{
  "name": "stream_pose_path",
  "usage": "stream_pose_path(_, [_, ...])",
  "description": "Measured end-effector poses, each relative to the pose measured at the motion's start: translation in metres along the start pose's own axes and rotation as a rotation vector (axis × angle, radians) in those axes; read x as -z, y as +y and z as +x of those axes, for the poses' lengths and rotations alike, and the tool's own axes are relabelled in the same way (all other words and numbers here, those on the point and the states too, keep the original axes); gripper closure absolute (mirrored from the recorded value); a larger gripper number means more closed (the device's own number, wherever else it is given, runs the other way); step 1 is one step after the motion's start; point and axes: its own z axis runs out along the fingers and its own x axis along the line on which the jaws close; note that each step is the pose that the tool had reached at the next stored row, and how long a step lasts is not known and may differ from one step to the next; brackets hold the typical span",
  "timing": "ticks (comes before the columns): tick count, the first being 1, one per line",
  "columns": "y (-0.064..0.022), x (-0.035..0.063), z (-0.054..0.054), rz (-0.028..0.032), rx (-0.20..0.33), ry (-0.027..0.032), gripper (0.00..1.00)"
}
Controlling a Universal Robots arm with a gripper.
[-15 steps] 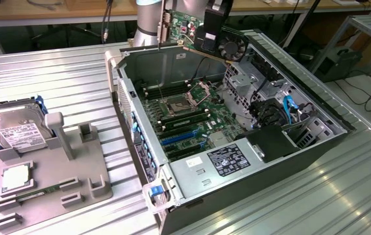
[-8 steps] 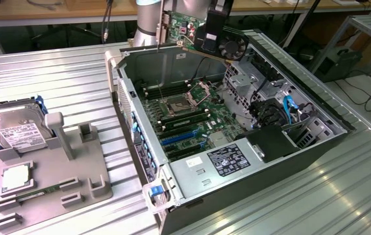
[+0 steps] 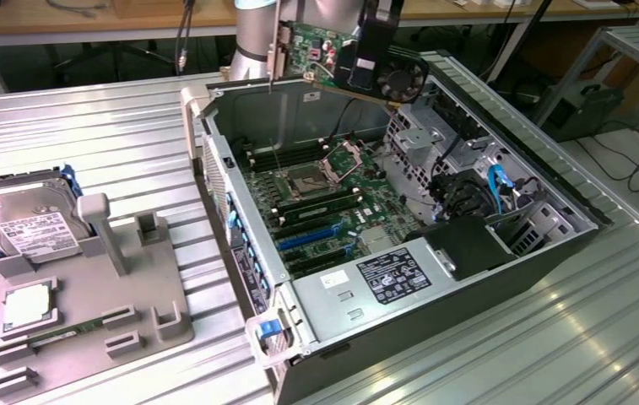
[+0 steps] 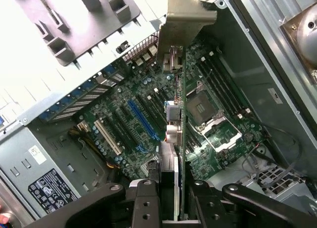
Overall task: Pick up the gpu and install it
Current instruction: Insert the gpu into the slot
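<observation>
The gpu [image 3: 322, 46] hangs on edge above the far end of the open computer case [image 3: 544, 211], its green board and black fan facing out. My gripper [image 3: 366, 61] is shut on it from above. In the wrist view the gpu [image 4: 179, 139] runs edge-on away from my gripper [image 4: 176, 208], its pale metal bracket [image 4: 188, 15] at the far end. Black fingers [image 4: 143, 203] press on both faces of the card. Below it lies the motherboard [image 4: 129, 139] with a blue expansion slot [image 4: 143, 120]; card and slot are apart.
The case holds the empty CPU socket [image 3: 302, 179], a power supply [image 3: 392, 274] and drive bays with blue cables [image 3: 500, 190]. On the exterior view's left, a grey fixture tray [image 3: 156, 329] carries a hard drive [image 3: 26, 221], a processor [image 3: 29, 305] and a memory stick [image 3: 66, 333].
</observation>
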Motion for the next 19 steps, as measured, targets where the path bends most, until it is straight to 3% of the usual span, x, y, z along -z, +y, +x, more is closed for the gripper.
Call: stream_pose_path(19, [-0.0001,0.0,0.0002,-0.0039,0.173,0.0001,0.72])
